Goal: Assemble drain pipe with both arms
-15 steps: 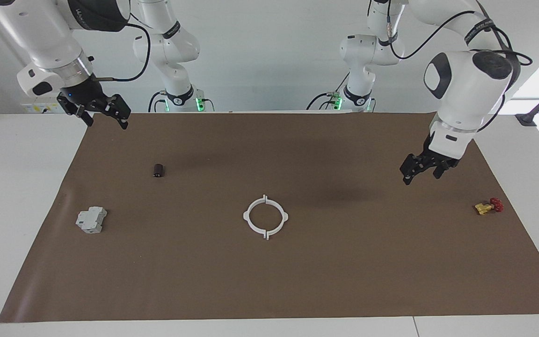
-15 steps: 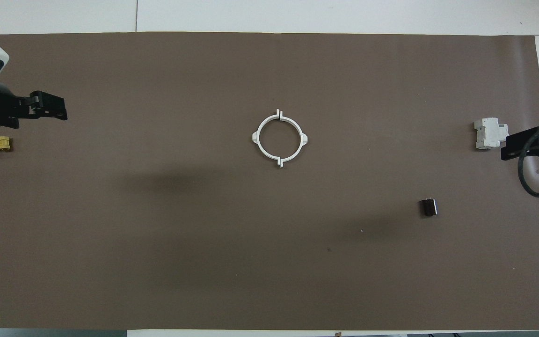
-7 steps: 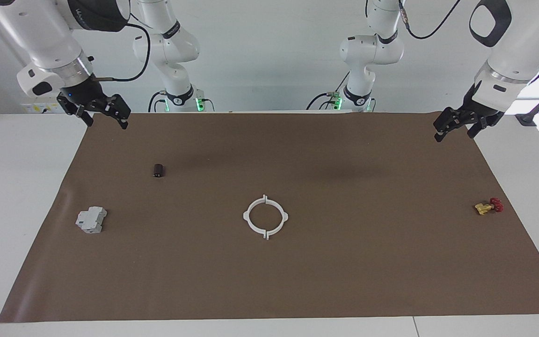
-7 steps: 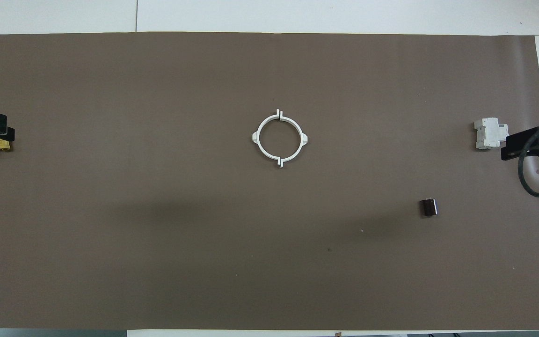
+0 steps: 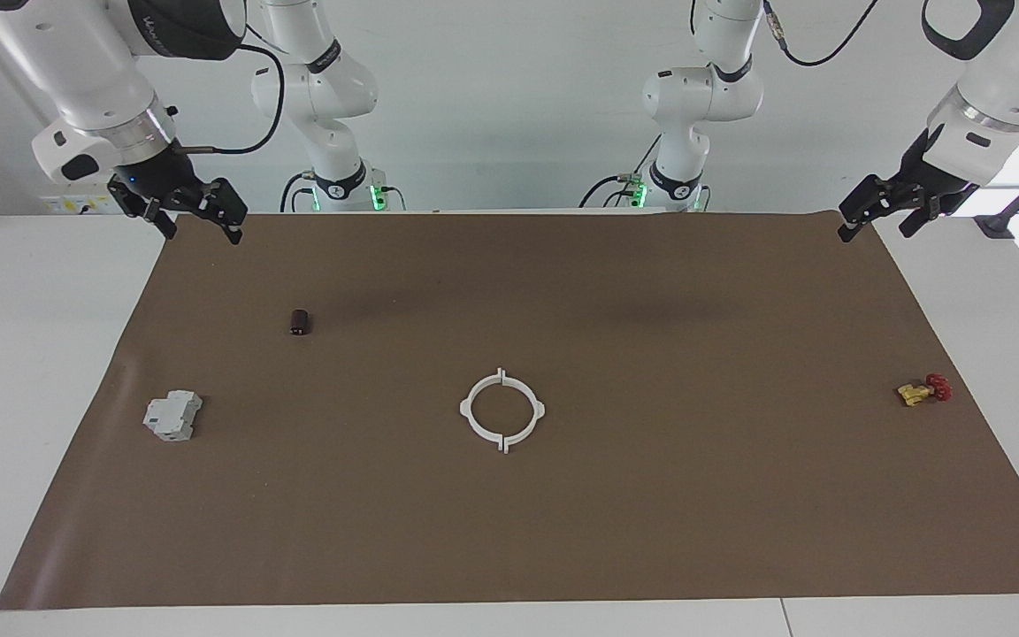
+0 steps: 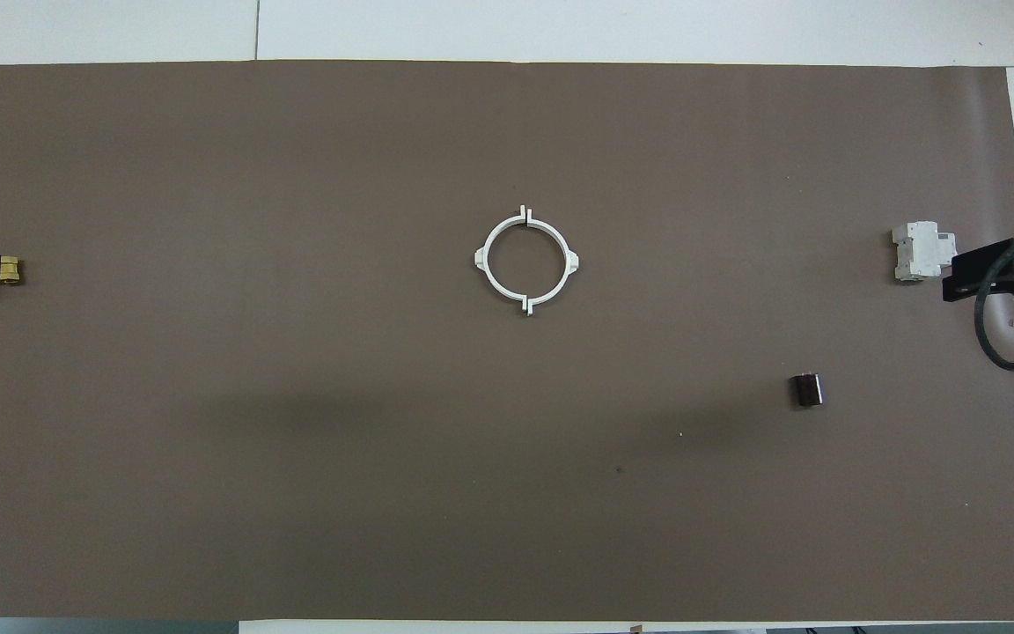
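Ring of 2 halves lies mid-mat, well apart from both raised, spread, empty tools, left gripper and right gripper at their ends; risk: unlatched tabs part if nudged.

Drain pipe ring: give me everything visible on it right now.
The drain pipe is two thin white half-rings, plastic by the look, lying flat on the brown mat at mid-table and meeting as one ring. Paired end tabs stick out at both seams, one seam toward the robots, one away; a small lug sits mid-arc on each half. A slight offset shows at the seams. Only the mat touches it.
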Controlling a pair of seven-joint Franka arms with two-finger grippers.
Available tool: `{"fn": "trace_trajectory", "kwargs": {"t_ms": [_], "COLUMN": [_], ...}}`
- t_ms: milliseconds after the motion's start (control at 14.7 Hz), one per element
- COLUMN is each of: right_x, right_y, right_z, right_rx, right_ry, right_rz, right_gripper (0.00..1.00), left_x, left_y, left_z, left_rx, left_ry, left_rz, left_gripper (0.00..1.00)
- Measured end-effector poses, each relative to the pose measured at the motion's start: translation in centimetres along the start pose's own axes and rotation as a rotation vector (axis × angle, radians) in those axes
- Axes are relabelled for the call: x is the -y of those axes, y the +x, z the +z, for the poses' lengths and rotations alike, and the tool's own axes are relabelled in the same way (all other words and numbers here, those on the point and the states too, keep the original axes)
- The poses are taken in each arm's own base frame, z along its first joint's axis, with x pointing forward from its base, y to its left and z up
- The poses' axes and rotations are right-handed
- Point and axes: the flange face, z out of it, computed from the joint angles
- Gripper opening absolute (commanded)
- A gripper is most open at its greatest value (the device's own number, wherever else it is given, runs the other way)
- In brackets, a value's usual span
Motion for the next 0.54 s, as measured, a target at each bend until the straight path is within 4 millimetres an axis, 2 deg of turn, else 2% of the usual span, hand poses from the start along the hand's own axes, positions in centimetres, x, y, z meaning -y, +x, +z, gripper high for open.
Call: {"fn": "trace_trajectory", "kwargs": {"t_ms": [543], "right_x": [0.0], "right_y": [0.0], "right_z": [0.0], "right_rx": [0.0], "right_ry": [0.0], "right_rz": [0.0], "right_gripper": [1.0], "left_x": [0.34], "left_y": [-0.17], "left_z": [0.66], "left_rx": [0.01], "left_ry": [-0.002], "left_rz": [-0.006], "left_gripper": [1.0]}}
